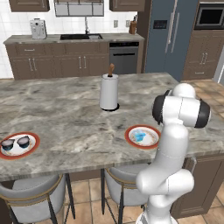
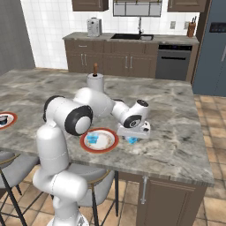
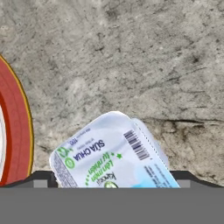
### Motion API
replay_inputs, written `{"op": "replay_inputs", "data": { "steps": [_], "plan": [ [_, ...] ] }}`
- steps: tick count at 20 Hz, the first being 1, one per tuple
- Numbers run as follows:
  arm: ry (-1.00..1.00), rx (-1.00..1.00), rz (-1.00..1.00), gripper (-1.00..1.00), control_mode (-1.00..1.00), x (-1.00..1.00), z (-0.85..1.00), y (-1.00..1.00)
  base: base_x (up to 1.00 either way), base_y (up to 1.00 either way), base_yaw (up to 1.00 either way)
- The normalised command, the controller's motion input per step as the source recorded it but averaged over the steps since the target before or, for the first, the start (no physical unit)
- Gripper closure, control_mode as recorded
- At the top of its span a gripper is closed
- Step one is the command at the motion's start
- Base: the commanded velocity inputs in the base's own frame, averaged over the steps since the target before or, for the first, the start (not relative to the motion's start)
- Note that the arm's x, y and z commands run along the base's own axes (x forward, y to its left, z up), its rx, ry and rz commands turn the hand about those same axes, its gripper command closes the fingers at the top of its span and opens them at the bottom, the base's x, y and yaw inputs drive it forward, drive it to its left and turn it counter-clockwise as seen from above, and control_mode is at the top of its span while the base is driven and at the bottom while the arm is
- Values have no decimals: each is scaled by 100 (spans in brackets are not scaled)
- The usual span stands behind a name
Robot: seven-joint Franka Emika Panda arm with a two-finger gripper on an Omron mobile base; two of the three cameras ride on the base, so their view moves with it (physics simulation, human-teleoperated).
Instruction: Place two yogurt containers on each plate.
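Note:
A light blue yogurt container (image 3: pixel 111 157) with a printed lid lies on the marble counter just right of the near plate (image 2: pixel 108 142). My gripper (image 2: pixel 132 137) is lowered over it, open, one finger tip (image 3: pixel 41 177) on each side of the cup. The hand view also catches that plate's red rim (image 3: pixel 13 140) at its left edge. Another light blue container (image 1: pixel 140 135) sits on this plate (image 1: pixel 151 141). At the counter's far left, the other plate (image 1: pixel 31 146) holds two dark navy containers (image 1: pixel 8 144) (image 1: pixel 22 141).
A tall white paper-towel roll (image 1: pixel 109 92) stands mid-counter behind the near plate. Grey stools (image 1: pixel 33 197) are tucked under the island's front edge. The counter's right end (image 2: pixel 194 167) lies a little beyond the gripper.

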Motion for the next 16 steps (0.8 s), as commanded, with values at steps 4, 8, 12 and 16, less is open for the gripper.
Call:
{"op": "replay_inputs", "data": {
  "steps": [4, 8, 12, 16],
  "plan": [
    [0, 0, 0, 100, -100, 0, 10, 0, 0, 0, 0],
    [0, 0, 2, 100, -100, -33, 54, 4, 0, 0, 0],
    [-3, 0, 8, 100, -100, -62, 62, 45, 0, 0, 0],
    [-7, 0, 21, 100, -100, -85, 7, 79, 0, 0, 0]
  ]
}}
